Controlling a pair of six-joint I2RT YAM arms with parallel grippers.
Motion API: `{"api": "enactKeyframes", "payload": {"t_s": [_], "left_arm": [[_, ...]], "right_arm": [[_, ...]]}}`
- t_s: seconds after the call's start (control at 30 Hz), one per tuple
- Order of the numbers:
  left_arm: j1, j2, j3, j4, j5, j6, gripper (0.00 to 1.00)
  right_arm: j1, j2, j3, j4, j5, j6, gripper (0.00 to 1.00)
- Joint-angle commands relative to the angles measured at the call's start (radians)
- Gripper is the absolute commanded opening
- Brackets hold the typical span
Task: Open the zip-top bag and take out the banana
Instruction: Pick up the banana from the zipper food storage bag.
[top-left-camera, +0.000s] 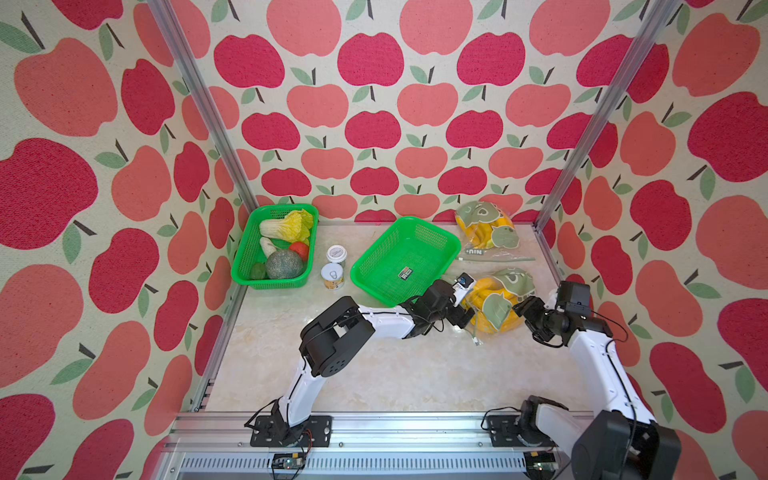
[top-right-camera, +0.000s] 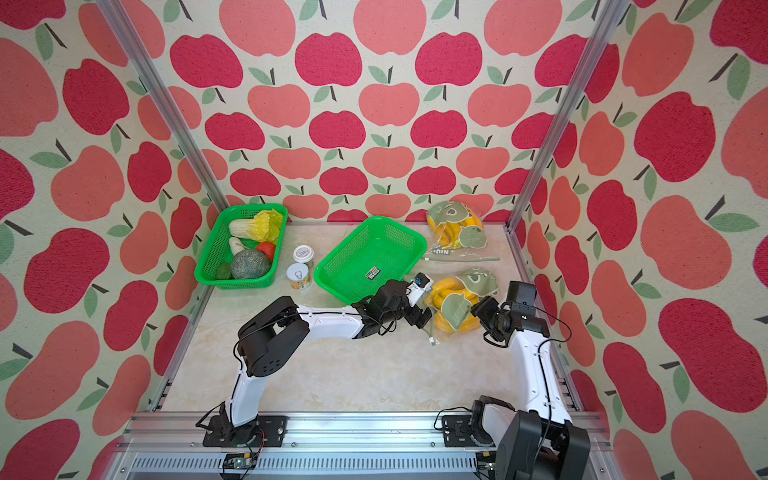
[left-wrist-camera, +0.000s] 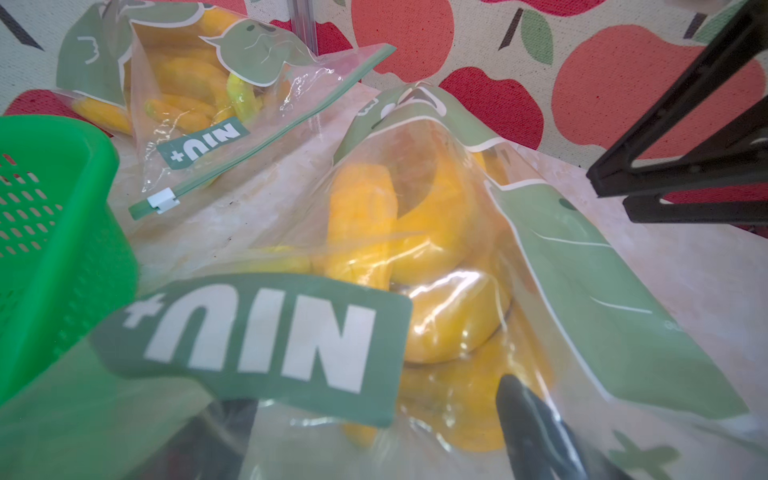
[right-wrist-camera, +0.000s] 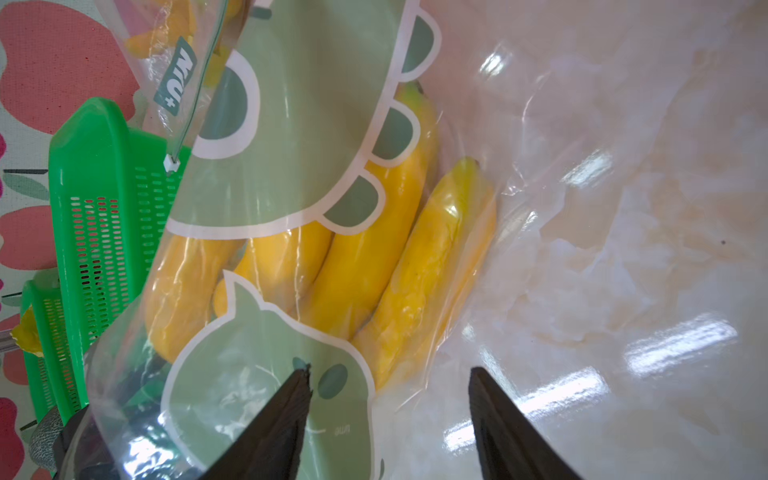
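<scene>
Clear plastic film, printed with sage-green cartoon shapes edged in white and carrying a green label lettered NIU+, forms the zip-top bag (top-left-camera: 498, 307). It lies on the pale marble-look table (top-left-camera: 374, 374) just beside the empty green basket (top-left-camera: 405, 257), off the basket corner nearest the robot's right arm. A bunch of bright yellow bananas (right-wrist-camera: 365, 266) presses against the film from inside; the right wrist view shows four side by side, one tip tinged green, their upper ends covered by the prints. The left tool (top-left-camera: 464, 307) sits at the bag's end nearer the basket with its fingers set wide apart. In the left wrist view one dark finger (left-wrist-camera: 536, 419) is plain, while its partner is only a shadow behind the label, so whether they are inside the bag's mouth or outside the film cannot be told. The right tool (right-wrist-camera: 390, 374) is at the bag's far end from the basket, fingers spread, only loose corner film lying between them and nothing pinched. The thin green zip strip (top-left-camera: 476, 338) runs along the bag's edge nearer the basket; whether it is sealed cannot be made out. A second bag (top-left-camera: 486, 226) of the same kind lies beyond the basket's far corner, against the wall, partly cut off in both wrist views.
</scene>
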Motion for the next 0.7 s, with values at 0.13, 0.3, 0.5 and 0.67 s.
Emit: {"api": "enactKeyframes", "payload": {"t_s": [0.13,0.3,0.5,0.67], "left_arm": [[0.03,0.061,0.08,-0.035,0.046,0.007,0.86],[0.05,0.103,0.131,-0.06,0.074,-0.013,0.73],[0.069,0.154,0.209,-0.093,0.085,-0.034,0.58],[0.071,0.175,0.253,-0.12,0.098,-0.043,0.39]], "right_arm": [[-0.004,0.072,-0.025,0.05,-0.04,-0.044,0.65],[-0.003,0.115,-0.03,0.051,-0.014,-0.074,0.65],[-0.004,0.131,-0.041,0.064,-0.004,-0.086,0.63],[-0.004,0.132,-0.052,0.068,0.003,-0.092,0.62]]}}
